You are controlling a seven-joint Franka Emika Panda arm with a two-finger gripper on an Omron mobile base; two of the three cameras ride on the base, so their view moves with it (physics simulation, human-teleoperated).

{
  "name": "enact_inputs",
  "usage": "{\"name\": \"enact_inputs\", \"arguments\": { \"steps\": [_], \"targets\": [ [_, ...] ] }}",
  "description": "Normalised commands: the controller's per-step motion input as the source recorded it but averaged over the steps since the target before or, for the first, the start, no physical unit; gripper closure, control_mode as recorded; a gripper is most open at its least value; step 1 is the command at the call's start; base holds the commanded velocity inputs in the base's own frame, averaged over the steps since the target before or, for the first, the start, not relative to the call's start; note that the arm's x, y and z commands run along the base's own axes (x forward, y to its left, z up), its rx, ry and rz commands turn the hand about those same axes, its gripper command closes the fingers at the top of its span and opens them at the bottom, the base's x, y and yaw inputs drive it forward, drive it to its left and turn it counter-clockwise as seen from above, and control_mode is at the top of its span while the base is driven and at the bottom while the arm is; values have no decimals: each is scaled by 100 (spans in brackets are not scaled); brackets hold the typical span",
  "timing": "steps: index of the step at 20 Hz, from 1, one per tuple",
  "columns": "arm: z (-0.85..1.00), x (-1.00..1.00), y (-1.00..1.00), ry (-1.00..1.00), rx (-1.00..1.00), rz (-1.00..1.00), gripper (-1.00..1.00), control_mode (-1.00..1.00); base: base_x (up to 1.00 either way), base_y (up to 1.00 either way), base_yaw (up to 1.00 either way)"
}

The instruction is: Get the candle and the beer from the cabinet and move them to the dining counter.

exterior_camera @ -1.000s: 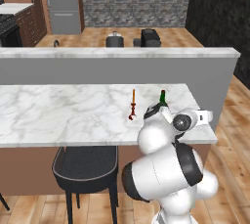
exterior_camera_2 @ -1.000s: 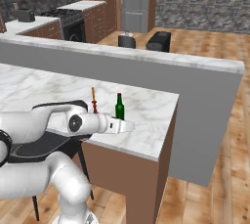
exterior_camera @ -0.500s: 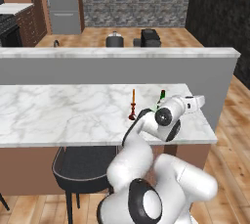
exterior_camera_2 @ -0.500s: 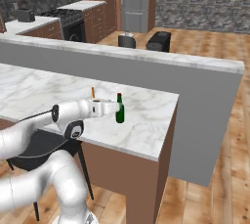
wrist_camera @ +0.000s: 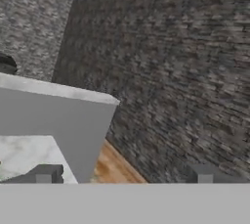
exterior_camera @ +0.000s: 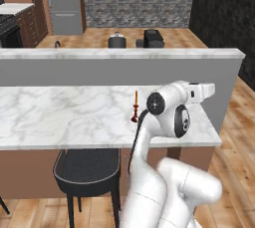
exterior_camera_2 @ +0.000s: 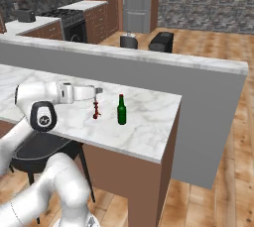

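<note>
White marble tops the dining counter (exterior_camera_2: 149, 117), which carries a grey raised back wall along its far side. The candle (exterior_camera_2: 96, 110), a thin orange taper on a dark red holder, stands upright on the marble near the counter's right end. The beer (exterior_camera_2: 121, 110), a dark green bottle, stands upright just beside it on the side toward the counter's end, apart from the candle. In the left base view the candle (exterior_camera: 135, 107) shows beside the arm's elbow, and the bottle is hidden behind the arm. The gripper (exterior_camera_2: 98, 91) is held level above the counter, well clear of the candle, touching neither item. In the hand view its fingertips (wrist_camera: 46, 174) stand wide apart and nothing lies between them. A black stool (exterior_camera: 87, 170) sits under the counter's near edge.
</note>
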Motion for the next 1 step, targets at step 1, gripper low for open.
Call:
{"name": "enact_inputs", "arguments": {
  "steps": [1],
  "targets": [
    [100,-86,28,0,0,-7,-100,-100,0,0,0]
  ]
}}
